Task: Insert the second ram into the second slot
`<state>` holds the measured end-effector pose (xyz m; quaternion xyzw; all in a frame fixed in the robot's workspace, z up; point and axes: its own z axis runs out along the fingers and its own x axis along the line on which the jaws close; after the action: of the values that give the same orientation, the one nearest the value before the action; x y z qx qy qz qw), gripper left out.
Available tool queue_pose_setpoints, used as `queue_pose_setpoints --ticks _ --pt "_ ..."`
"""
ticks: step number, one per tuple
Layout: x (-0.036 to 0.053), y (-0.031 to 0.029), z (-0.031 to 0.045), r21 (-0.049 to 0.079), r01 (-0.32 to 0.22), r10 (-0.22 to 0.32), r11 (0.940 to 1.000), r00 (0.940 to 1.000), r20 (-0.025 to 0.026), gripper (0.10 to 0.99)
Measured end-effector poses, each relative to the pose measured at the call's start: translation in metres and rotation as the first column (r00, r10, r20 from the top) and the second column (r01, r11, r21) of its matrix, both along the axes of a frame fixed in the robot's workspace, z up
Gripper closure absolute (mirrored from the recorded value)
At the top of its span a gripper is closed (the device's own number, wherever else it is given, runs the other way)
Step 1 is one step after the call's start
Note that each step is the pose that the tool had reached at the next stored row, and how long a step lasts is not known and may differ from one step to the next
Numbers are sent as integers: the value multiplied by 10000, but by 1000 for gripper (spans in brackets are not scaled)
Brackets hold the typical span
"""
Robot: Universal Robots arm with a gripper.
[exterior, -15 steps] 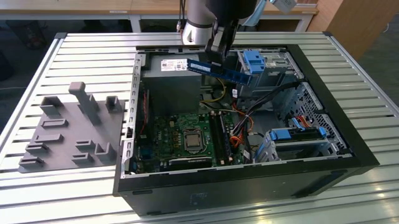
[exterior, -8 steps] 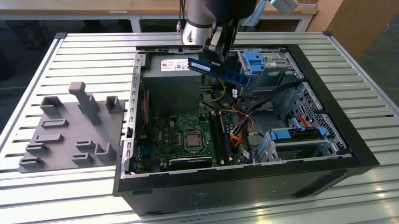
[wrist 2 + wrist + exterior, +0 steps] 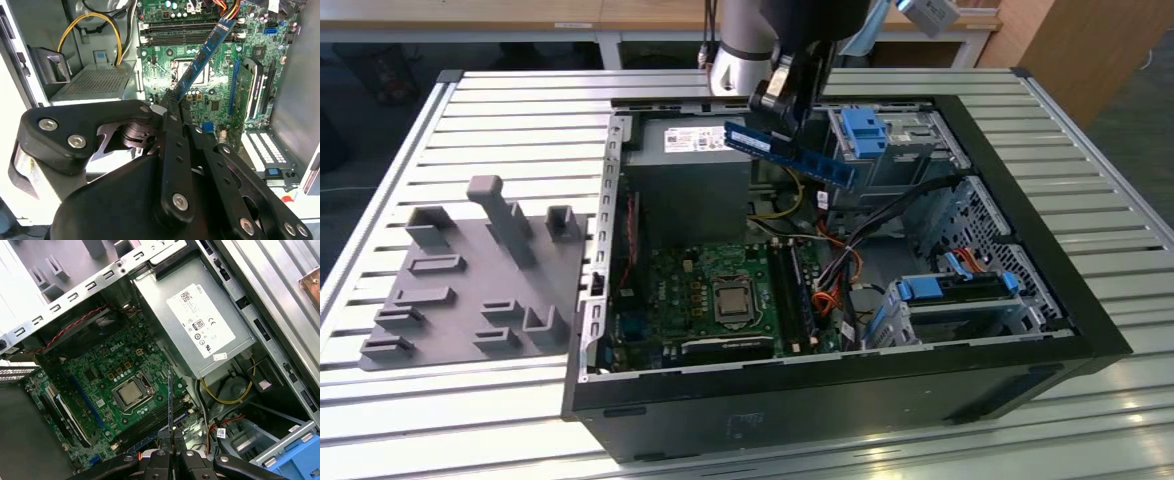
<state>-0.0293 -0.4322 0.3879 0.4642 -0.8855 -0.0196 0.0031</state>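
Exterior view: the claw point(image 3: 777, 115) is gripping the second ram point(image 3: 821, 165), holding it tilted in the air above the open computer case point(image 3: 854, 400) on the slatted worktop point(image 3: 507, 110).
Second wrist view: the claw point(image 3: 170, 100) is pinching the second ram point(image 3: 205, 52) near its middle over the motherboard point(image 3: 215, 85).
First wrist view: the second ram point(image 3: 170, 400) is showing edge-on, clamped tight.

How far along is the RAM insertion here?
Picked up: the gripper is shut on the second ram, holding it near its middle. In hand: the stick hangs tilted above the open computer case, apart from the memory slots. Left: it is not yet seated in any slot.
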Motion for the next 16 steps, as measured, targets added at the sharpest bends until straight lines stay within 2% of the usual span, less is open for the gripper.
queue_pose_setpoints --ticks 8,16 --pt "0 0 -1 0 602 -602 9982 9982 0 953" --pt "0 0 -1 -2 1191 -1191 9929 9929 0 953"
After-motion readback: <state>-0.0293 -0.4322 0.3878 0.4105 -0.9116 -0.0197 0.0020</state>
